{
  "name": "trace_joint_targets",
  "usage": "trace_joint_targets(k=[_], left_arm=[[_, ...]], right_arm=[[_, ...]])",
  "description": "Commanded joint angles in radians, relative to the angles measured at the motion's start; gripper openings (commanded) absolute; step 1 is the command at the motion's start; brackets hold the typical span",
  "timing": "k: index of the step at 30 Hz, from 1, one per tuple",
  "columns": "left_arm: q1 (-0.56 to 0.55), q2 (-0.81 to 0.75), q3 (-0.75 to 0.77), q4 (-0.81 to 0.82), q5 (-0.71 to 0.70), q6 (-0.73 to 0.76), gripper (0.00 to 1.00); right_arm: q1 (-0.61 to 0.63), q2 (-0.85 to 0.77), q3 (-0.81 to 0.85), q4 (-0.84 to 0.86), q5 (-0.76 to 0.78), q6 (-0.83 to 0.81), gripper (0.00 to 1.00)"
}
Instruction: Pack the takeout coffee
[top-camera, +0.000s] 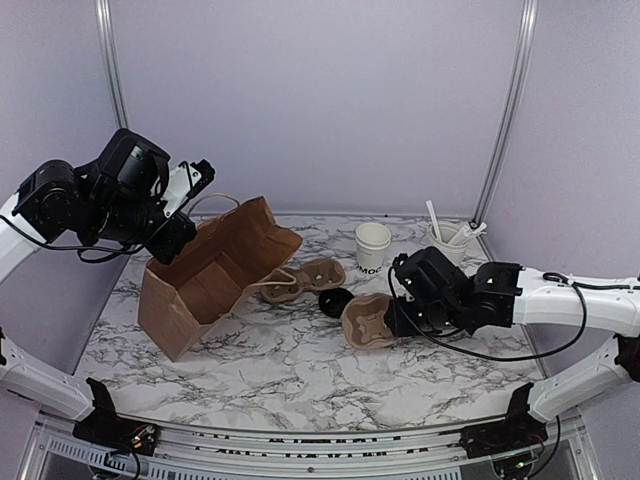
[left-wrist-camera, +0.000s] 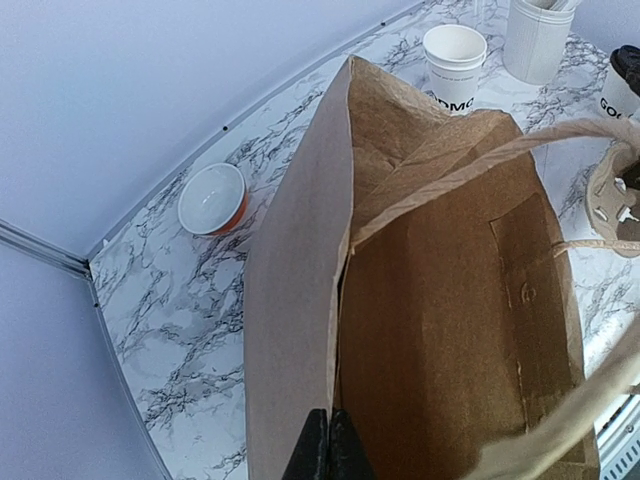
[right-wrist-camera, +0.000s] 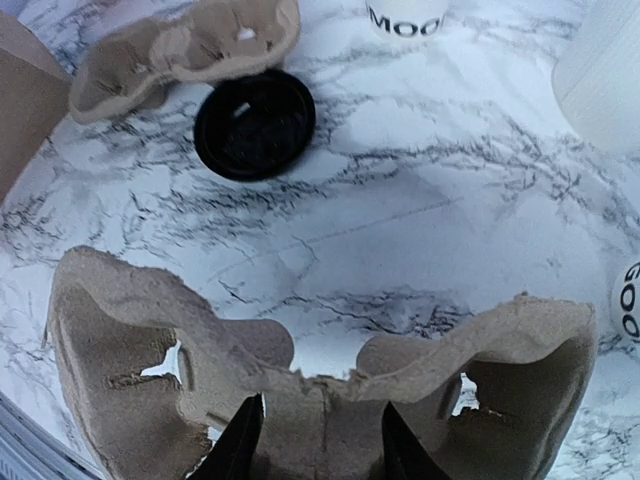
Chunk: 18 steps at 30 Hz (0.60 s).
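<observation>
The takeout coffee (left-wrist-camera: 619, 98), a white cup with dark lettering and a black lid, shows at the right edge of the left wrist view. Its side also shows at the right edge of the right wrist view (right-wrist-camera: 630, 300). In the top view my right arm hides it. My left gripper (top-camera: 180, 243) is shut on the rim of the open brown paper bag (top-camera: 215, 275), as the left wrist view (left-wrist-camera: 330, 415) shows. My right gripper (top-camera: 393, 318) is closed astride the middle ridge of a pulp cup carrier (right-wrist-camera: 150, 340) and holds it tilted.
A second carrier (top-camera: 305, 278) lies by the bag's mouth, with a loose black lid (top-camera: 335, 300) beside it. An open lidless white cup (top-camera: 372, 245) and a utensil cup (top-camera: 450, 240) stand at the back. A small orange-banded bowl (left-wrist-camera: 212, 198) sits behind the bag.
</observation>
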Motion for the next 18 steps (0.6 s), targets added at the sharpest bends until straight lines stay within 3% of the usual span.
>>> trace_joint_targets(k=[1, 12, 18], left_arm=[[-0.004, -0.015, 0.002, 0.035, 0.042, -0.018, 0.00], [-0.004, 0.038, 0.053, 0.032, 0.146, -0.063, 0.00], [-0.028, 0.057, 0.143, 0.014, 0.230, -0.117, 0.00]], right_arm=[[0.009, -0.070, 0.109, -0.024, 0.060, -0.087, 0.33], [0.009, -0.129, 0.385, -0.025, 0.086, -0.373, 0.33], [0.009, -0.078, 0.574, -0.024, 0.007, -0.507, 0.34]])
